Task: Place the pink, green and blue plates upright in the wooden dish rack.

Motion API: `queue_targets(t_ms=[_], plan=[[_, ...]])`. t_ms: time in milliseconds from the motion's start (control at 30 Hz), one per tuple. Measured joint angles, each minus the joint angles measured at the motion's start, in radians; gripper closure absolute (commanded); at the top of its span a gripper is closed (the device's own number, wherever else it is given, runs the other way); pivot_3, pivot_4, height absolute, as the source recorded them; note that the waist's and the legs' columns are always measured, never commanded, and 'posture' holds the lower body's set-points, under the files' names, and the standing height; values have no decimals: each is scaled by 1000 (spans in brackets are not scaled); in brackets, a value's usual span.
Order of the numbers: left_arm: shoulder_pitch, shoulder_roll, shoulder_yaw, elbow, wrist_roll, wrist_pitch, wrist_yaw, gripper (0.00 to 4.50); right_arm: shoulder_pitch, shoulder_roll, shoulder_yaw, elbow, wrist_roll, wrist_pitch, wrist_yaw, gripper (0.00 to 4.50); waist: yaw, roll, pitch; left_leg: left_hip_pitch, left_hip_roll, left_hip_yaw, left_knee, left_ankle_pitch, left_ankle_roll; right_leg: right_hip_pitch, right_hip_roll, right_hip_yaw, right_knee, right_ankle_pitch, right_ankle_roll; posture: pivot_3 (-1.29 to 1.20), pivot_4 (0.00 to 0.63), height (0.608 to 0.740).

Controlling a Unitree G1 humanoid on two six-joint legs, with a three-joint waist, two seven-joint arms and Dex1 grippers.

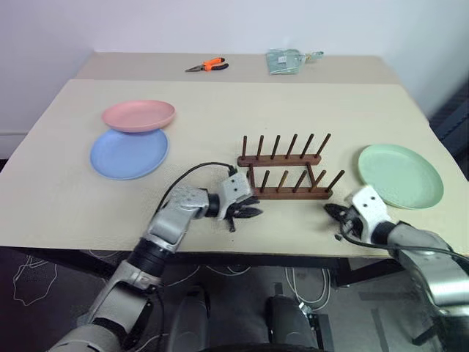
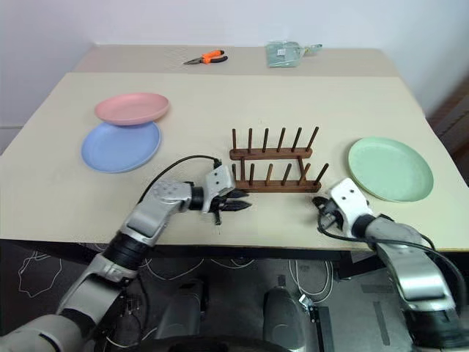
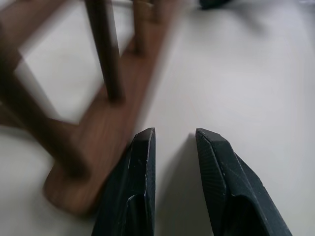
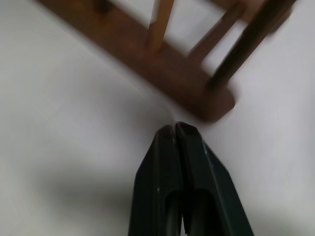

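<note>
The wooden dish rack [image 1: 286,170] stands empty near the middle of the table, its pegs upright. At the far left the pink plate [image 1: 138,115] lies flat, its near rim over the far rim of the blue plate [image 1: 129,153]. On the right the green plate [image 1: 400,175] lies flat. My left gripper [image 1: 244,213] hovers low at the rack's near left end, open, with nothing between its fingers [image 3: 142,162]. My right gripper [image 1: 333,213] sits just off the rack's near right end [image 4: 216,103], shut and empty.
Orange-handled pliers [image 1: 207,66] and a clear packet [image 1: 284,60] lie on the far table. The table's front edge [image 1: 220,249] runs just below both grippers. Bare tabletop lies between the rack and the plates on either side.
</note>
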Motion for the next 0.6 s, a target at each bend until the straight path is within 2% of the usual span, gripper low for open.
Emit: queue_targets(t_ms=[167, 333, 467, 533, 600], plan=[[-104, -29, 50, 200, 32, -86, 200, 3169, -220, 94, 55, 251, -84, -63, -109, 4461, -22, -2, -2, 1, 0, 0, 0, 0, 1, 5, 0, 0, 0, 1, 1, 0, 150, 740], [-161, -35, 70, 321, 32, -161, 248, 3169, -349, 121, 72, 416, -120, -118, -129, 4461, -17, -2, -2, 1, 0, 0, -6, 0, 0, 4, 0, 0, 0, 1, 6, 0, 150, 740], [-181, -38, 86, 371, 32, -192, 265, 3169, -363, 124, 78, 450, -130, -149, -128, 4461, -17, -2, -2, 2, 0, 0, -9, 1, 0, 4, 0, 0, 0, 1, 7, 0, 150, 740], [-184, -38, 91, 380, 32, -196, 272, 3179, -359, 123, 77, 445, -128, -149, -113, 3974, -19, -2, -2, 3, 0, 0, -9, 1, -1, 4, 0, 0, 0, 1, 7, 0, 150, 740], [-166, -32, 100, 350, 26, -183, 265, 2658, -327, 110, 75, 392, -111, -146, -70, 3288, -20, -2, -2, 4, 0, 0, -10, 1, -1, 5, 0, 0, 0, 1, 7, 0, 150, 740]])
